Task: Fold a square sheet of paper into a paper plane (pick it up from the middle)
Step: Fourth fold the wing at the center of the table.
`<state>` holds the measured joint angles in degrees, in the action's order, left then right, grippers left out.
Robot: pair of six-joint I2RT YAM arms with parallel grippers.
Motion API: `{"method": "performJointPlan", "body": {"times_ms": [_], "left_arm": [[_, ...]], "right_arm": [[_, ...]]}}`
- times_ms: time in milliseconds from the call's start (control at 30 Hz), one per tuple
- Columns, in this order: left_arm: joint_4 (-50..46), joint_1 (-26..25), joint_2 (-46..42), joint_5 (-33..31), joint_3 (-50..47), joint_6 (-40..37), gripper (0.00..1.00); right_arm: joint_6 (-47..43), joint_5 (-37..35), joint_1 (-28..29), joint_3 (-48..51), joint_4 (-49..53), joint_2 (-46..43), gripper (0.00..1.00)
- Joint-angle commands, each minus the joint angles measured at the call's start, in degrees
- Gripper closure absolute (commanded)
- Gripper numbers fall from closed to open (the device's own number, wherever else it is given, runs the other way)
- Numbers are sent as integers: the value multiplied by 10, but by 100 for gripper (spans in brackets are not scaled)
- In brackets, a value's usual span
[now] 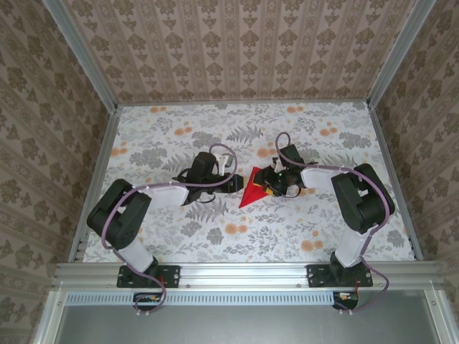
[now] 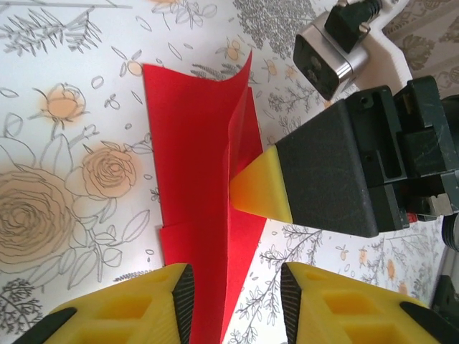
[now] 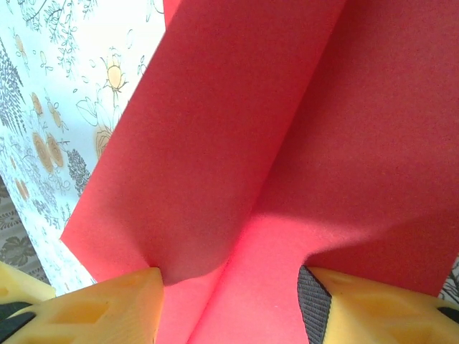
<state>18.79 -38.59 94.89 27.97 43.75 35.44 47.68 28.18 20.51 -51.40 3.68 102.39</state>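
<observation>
The square sheet of paper [image 1: 251,192] is bright red and folded into a pointed, creased shape at the middle of the table. In the left wrist view the sheet of paper [image 2: 193,143] lies flat with one flap standing upright along a crease. My left gripper [image 2: 237,271] is open, its pads straddling the near end of that flap without touching it. From the right, a yellow fingertip [image 2: 262,190] of my right gripper [image 1: 270,185] touches the raised flap. My right gripper [image 3: 229,276] is open, with the red paper [image 3: 237,107] bulging between its fingers.
The floral-patterned table [image 1: 215,129] is bordered by aluminium rails and patterned walls on three sides. Both arms meet close together at the paper, the left gripper [image 1: 233,183] just left of it. Floral surface lies free at the back and front.
</observation>
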Motion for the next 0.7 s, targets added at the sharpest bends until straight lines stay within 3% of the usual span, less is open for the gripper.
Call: {"method": "performJointPlan", "body": {"times_ms": [0,267,667], "left_arm": [[10,-5,23,47,17,17,63],[30,-21,51,70,33,21,74],[12,-23,98,80,53,29,81]], "right_arm": [[-15,-84,0,16,89,44,43],[-14,-92,1,7,110,58,43],[-8,-94,0,-2,128,73,43]]}}
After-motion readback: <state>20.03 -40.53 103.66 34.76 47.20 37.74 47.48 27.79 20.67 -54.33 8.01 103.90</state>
